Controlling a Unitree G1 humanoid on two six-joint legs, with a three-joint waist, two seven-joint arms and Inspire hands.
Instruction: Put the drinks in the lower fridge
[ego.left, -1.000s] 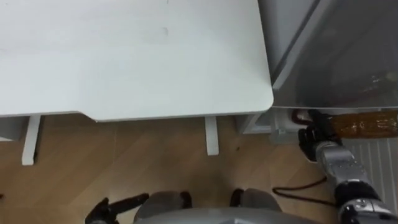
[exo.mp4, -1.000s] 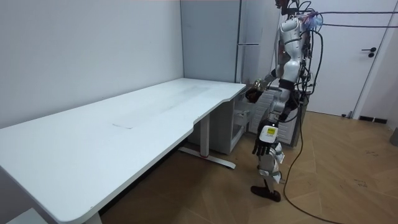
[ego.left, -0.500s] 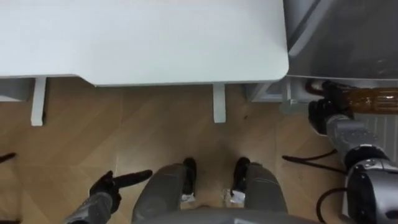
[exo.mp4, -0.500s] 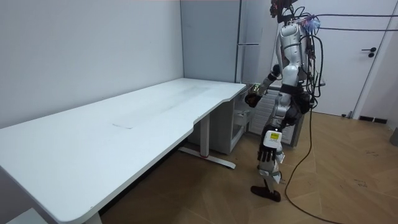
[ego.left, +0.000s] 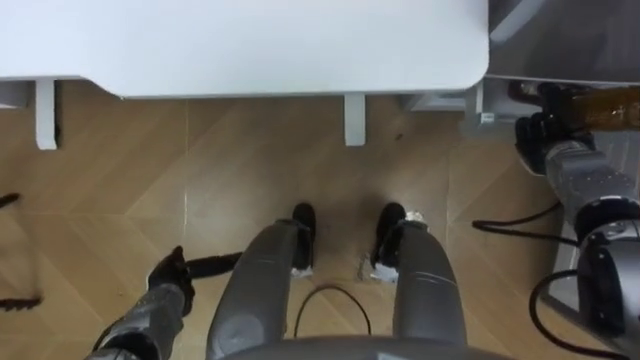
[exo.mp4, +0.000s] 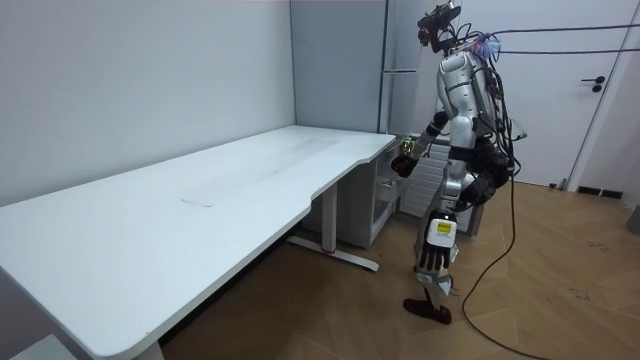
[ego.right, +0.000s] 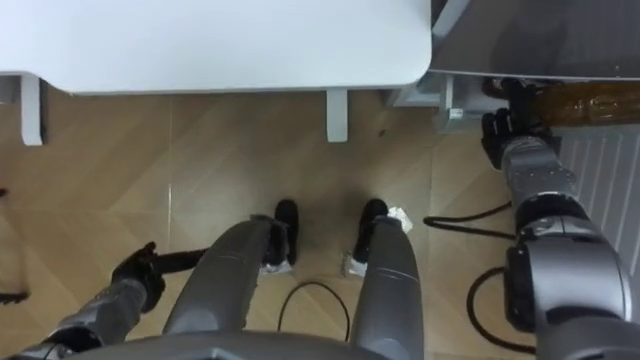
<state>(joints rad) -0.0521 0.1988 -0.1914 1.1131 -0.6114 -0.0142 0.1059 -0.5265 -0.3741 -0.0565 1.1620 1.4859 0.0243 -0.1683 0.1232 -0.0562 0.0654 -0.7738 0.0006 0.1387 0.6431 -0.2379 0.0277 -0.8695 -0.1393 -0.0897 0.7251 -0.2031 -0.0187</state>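
Robot stands on wood-plank floor (ego.left: 250, 170) at right end of white flat-top desk (ego.left: 250, 40), beside tall grey fridge unit (ego.left: 580, 40).

R. robot hand (ego.left: 537, 132): far right, just past desk corner, fingers clenched round neck end of brown amber drink bottle (ego.left: 603, 105). Bottle lies approx. horizontal, off the floor, close under fridge's grey edge; can't tell if it touches. Room view: same hand raised at desk-top level.

L. robot hand (ego.left: 168, 284): near left, low by leg, fingers loose and stretched, holding nothing.
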